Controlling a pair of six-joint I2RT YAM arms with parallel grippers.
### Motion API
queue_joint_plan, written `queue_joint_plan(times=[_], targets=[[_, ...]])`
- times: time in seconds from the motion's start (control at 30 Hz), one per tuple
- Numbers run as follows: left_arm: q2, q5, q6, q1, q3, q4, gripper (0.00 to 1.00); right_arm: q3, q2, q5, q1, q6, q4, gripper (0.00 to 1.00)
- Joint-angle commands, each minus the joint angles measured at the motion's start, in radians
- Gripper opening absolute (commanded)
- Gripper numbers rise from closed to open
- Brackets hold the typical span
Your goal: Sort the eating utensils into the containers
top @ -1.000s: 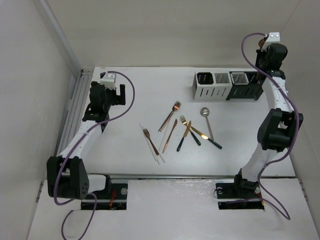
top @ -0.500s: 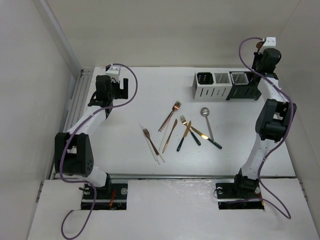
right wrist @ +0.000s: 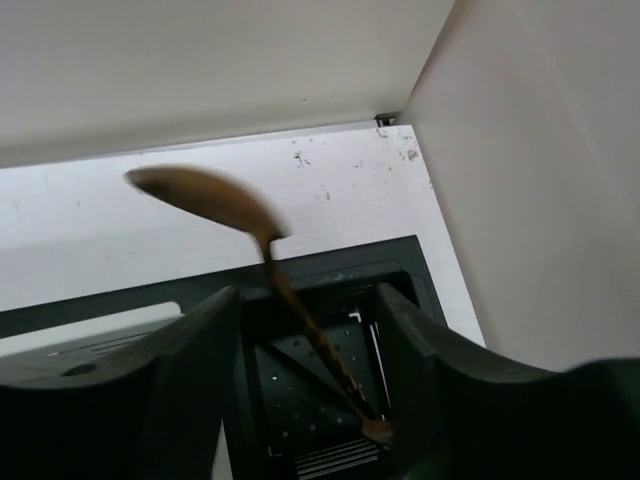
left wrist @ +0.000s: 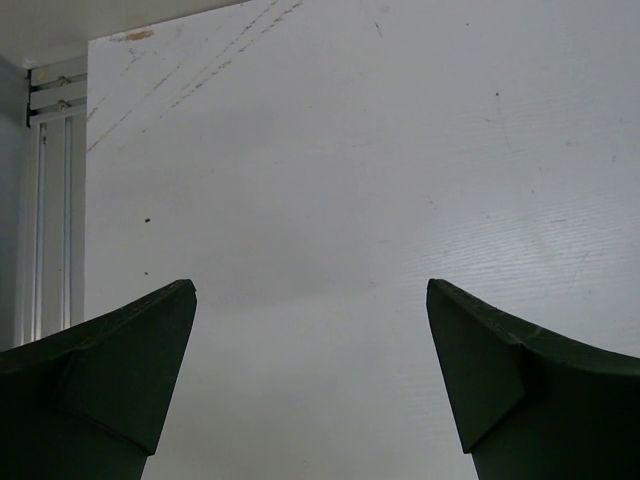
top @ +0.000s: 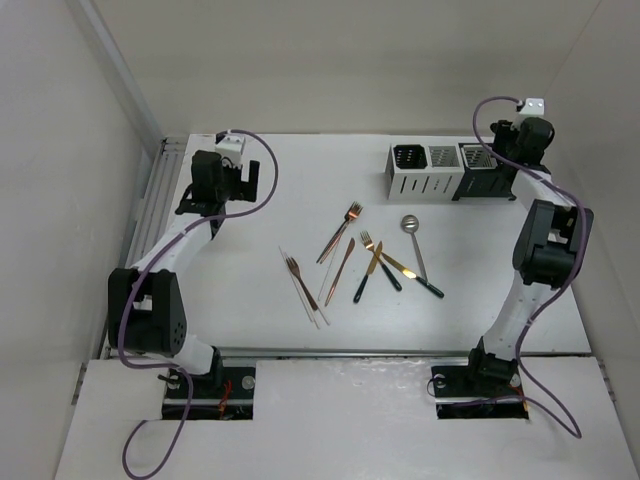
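My left pincer point(left wrist: 310, 385) gapes wide and empty over bare desk point(left wrist: 330, 180) by the far-left edge, with room all round. Loose utensils point(top: 372, 265) lie mid-desk, mostly running near-to-far. At the far right, my right pincer point(right wrist: 308, 300) stands spread over the end black box point(right wrist: 340, 268). The copper spoon point(right wrist: 205, 195) leans between its fingers, handle down inside, bowl up, with the side wall point(right wrist: 540, 180) close.
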Motion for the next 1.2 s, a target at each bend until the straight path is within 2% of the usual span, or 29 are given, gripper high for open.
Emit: queue_joint_plan(times=[0.0, 0.07, 0.1, 0.13, 0.2, 0.27, 0.37, 0.4, 0.43, 0.5, 0.57, 0.6, 0.7, 0.87, 1.17], targets=[[-0.096, 0.023, 0.091, -0.02, -0.019, 0.017, 1.0, -0.031, -0.13, 0.008, -0.007, 0.0, 0.065, 0.64], [-0.134, 0.046, 0.137, -0.02, -0.046, 0.008, 1.0, -0.051, -0.195, 0.008, -0.007, 0.0, 0.065, 0.65], [-0.145, 0.056, 0.19, -0.02, -0.046, 0.008, 1.0, -0.062, -0.22, 0.02, 0.009, 0.0, 0.051, 1.0], [-0.165, 0.056, 0.21, -0.02, -0.046, -0.006, 1.0, -0.073, -0.272, 0.034, 0.019, 0.0, 0.033, 1.0], [-0.177, 0.056, 0.201, -0.02, -0.046, -0.024, 1.0, -0.064, -0.315, 0.107, 0.076, 0.0, -0.042, 1.0], [-0.177, 0.066, 0.111, -0.02, -0.008, -0.094, 1.0, -0.05, -0.366, 0.164, 0.13, -0.025, -0.2, 1.0], [-0.177, 0.201, 0.079, -0.02, 0.038, -0.217, 1.0, -0.082, -0.415, 0.244, 0.254, -0.034, -0.395, 1.0], [-0.191, 0.247, 0.079, -0.011, 0.038, -0.233, 1.0, -0.094, -0.415, 0.235, 0.28, -0.034, -0.448, 1.0], [-0.202, 0.313, 0.079, -0.011, 0.006, -0.233, 1.0, -0.103, -0.429, 0.161, 0.317, -0.016, -0.505, 1.0], [-0.24, 0.342, 0.079, -0.011, -0.037, -0.233, 0.97, -0.16, -0.45, 0.085, 0.339, 0.039, -0.631, 0.95], [-0.26, 0.326, 0.066, -0.011, -0.091, -0.233, 0.91, -0.239, -0.465, 0.028, 0.349, 0.085, -0.69, 0.88], [-0.26, 0.313, 0.066, -0.011, -0.103, -0.233, 0.87, -0.272, -0.487, 0.017, 0.349, 0.107, -0.719, 0.81], [-0.286, 0.24, 0.045, -0.021, -0.141, -0.222, 0.87, -0.382, -0.507, -0.007, 0.349, 0.156, -0.731, 0.73], [-0.336, 0.146, 0.045, -0.052, -0.203, -0.155, 0.89, -0.404, -0.406, -0.007, 0.406, 0.167, -0.78, 0.67], [-0.392, 0.089, 0.034, -0.061, -0.263, -0.13, 0.9, -0.386, -0.332, -0.007, 0.52, 0.165, -0.76, 0.64]])
